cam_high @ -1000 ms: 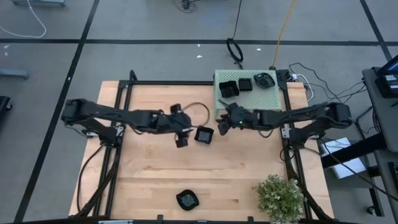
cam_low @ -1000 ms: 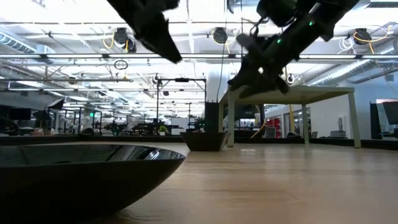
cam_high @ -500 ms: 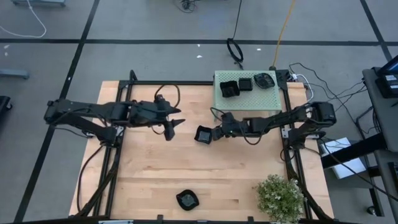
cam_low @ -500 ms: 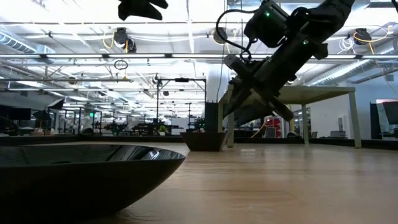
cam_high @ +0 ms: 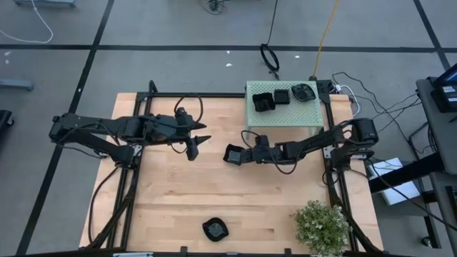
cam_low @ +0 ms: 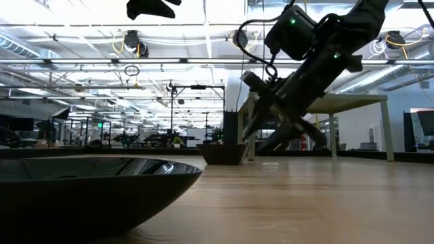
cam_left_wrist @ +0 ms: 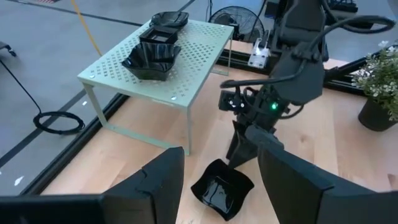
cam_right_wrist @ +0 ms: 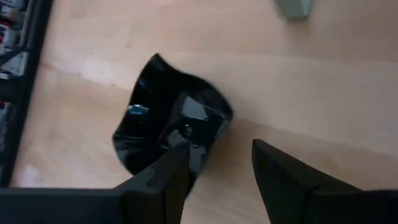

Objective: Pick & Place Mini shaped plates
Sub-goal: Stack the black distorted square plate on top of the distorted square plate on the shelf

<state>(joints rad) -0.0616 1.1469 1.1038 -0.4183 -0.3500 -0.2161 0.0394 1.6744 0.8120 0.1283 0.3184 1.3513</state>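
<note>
While the high view puts the square plate (cam_high: pixel 233 154) at frame centre on the table (cam_high: pixel 171 200), the right hand (cam_high: pixel 245 155) reaches it, open. Right wrist view: one finger (cam_right_wrist: pixel 174 177) overlaps the rim; close squarely before lifting. Left hand (cam_high: pixel 198 144) waits open.

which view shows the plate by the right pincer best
The right wrist view: the square black plate fills it, one finger over its rim. The left wrist view shows it whole on the table. From the high view it is tiny; the low view shows it left of the arm.
</note>
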